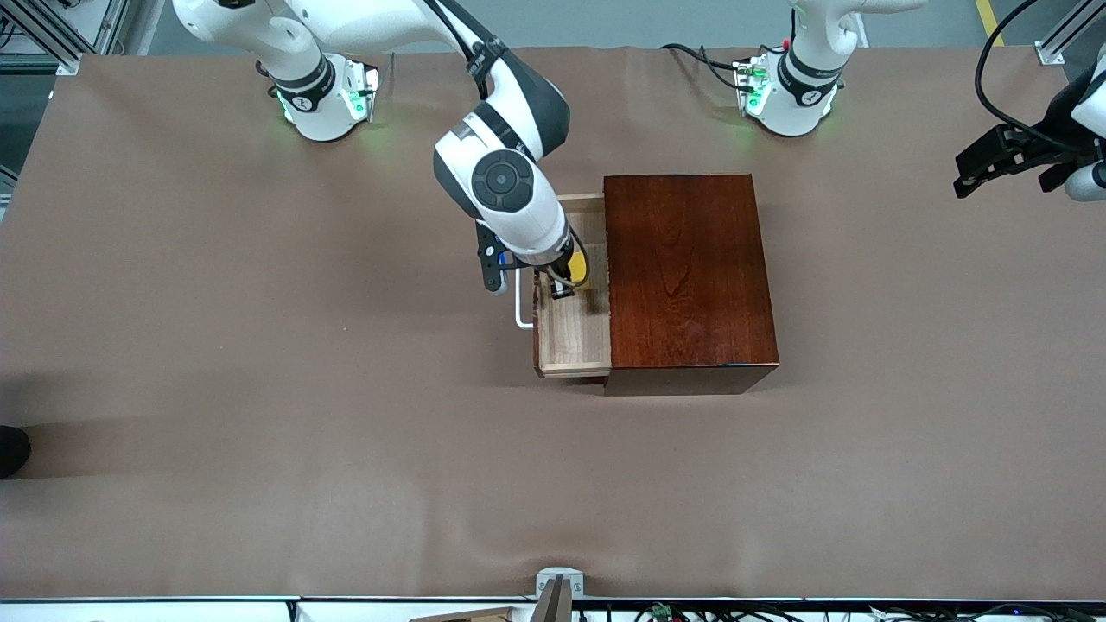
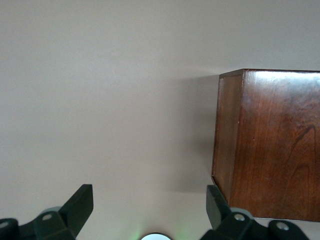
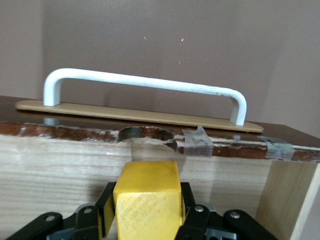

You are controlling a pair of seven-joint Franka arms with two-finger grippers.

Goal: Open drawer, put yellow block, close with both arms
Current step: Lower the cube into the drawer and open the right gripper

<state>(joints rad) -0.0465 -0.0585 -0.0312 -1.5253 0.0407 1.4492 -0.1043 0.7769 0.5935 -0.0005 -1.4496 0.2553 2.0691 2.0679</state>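
Observation:
The drawer [image 1: 575, 339] is pulled out of the dark reddish-brown wooden box [image 1: 687, 276] toward the right arm's end of the table. Its white handle [image 1: 521, 311] shows beside my right gripper. My right gripper [image 1: 566, 281] reaches down into the open drawer and is shut on the yellow block [image 1: 580, 270]. In the right wrist view the yellow block [image 3: 147, 200] sits between my gripper's fingers [image 3: 106, 205], close to the drawer's pale front wall [image 3: 60, 165] and its handle [image 3: 145, 82]. My left gripper [image 1: 994, 164] waits open and empty, up over the table at the left arm's end; the left wrist view shows its fingers [image 2: 82, 202] spread, with the box [image 2: 270, 145] beside them.
Brown cloth covers the table [image 1: 259, 389]. A small metal bracket [image 1: 557, 583] stands at the table edge nearest the front camera. A dark object [image 1: 13, 449] pokes in at the right arm's end.

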